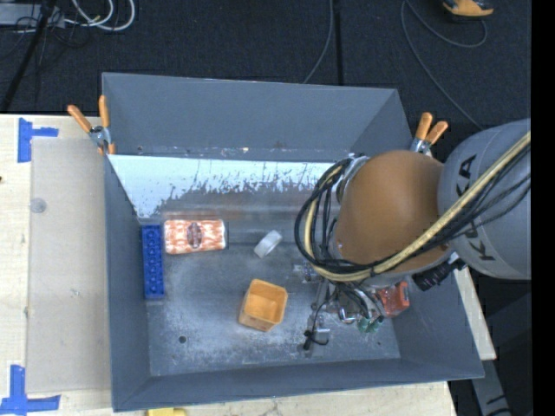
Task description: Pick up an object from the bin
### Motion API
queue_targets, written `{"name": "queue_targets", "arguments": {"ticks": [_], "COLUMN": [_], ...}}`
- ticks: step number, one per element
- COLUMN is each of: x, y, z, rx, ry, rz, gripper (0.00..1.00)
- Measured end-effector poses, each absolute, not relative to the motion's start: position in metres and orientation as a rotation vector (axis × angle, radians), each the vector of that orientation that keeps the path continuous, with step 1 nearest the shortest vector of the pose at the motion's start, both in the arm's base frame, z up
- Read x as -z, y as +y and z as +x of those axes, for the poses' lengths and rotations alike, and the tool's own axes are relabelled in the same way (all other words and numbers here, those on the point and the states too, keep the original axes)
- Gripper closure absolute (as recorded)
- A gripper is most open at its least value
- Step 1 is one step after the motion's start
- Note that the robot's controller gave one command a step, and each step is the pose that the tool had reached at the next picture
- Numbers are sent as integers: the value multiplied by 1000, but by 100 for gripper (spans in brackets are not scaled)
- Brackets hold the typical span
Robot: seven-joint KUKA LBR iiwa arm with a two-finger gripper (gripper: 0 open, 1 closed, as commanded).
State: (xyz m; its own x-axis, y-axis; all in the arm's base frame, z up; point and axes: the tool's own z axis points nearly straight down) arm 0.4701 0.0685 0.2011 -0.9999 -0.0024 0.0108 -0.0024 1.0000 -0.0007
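1. Camera view: a grey metal bin (260, 111) sits mid-frame. The arm (390, 211), with its orange wrist cover and looped cables, reaches in from the right.
2. The gripper (314, 334) is low over the bin floor, lower right of centre. I cannot tell whether it is spread or closed.
3. Just left of the gripper, slightly apart from it, stands a small orange open box (263, 305).
4. Further up and left lie a small clear piece (267, 243) and a pink-orange wrapped packet (194, 236). A blue studded brick (153, 261) lies along the left wall.

Silver-grey arm (499, 224) lettered KUKA, domed orange wrist cover (390, 202), looped black and yellow cables (314, 224), dark slim tool (311, 340)
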Motion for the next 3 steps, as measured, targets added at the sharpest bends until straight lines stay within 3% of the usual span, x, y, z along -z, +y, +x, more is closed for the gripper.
{"name": "queue_targets", "arguments": {"ticks": [1, 2, 3], "x": [-205, -161, -131], "y": [68, 104, 113], "z": [472, 510, 524], "rx": [0, 1, 6], "ry": [-3139, -3141, -3128], "rz": [0, 109, 204], "gripper": [0, 0, 0]}}
